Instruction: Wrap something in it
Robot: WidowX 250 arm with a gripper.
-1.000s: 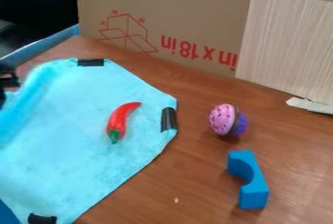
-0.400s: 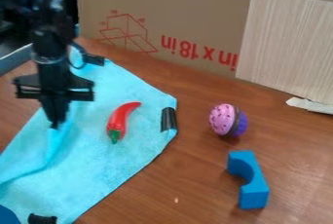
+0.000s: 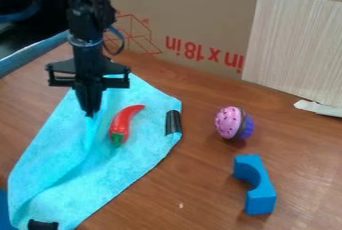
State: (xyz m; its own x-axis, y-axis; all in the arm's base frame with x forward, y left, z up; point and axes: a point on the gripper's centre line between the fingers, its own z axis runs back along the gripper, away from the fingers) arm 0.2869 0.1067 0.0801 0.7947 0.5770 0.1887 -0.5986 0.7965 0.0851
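One gripper on my feed, upper left of the frame, hanging down from the top edge, and its jaws are clamped on a gathered fold of the cloth! One light blue cloth, running from the centre left down to the lower left, with the pinched part pulled up into a ridge. And there's one red pepper lying on it, left of centre, green end toward the bottom of the frame, just right of that raised fold and uncovered on top.

I count two black patches at the cloth's border: one patch on the right-hand side, the other patch at the bottom left. Over to the right, one toy cupcake, pink and purple, tipped on its side, and below it one blue block with a curved notch, the two apart on the brown table. Behind, one sheet of cardboard and one wood-grain panel, upper right.
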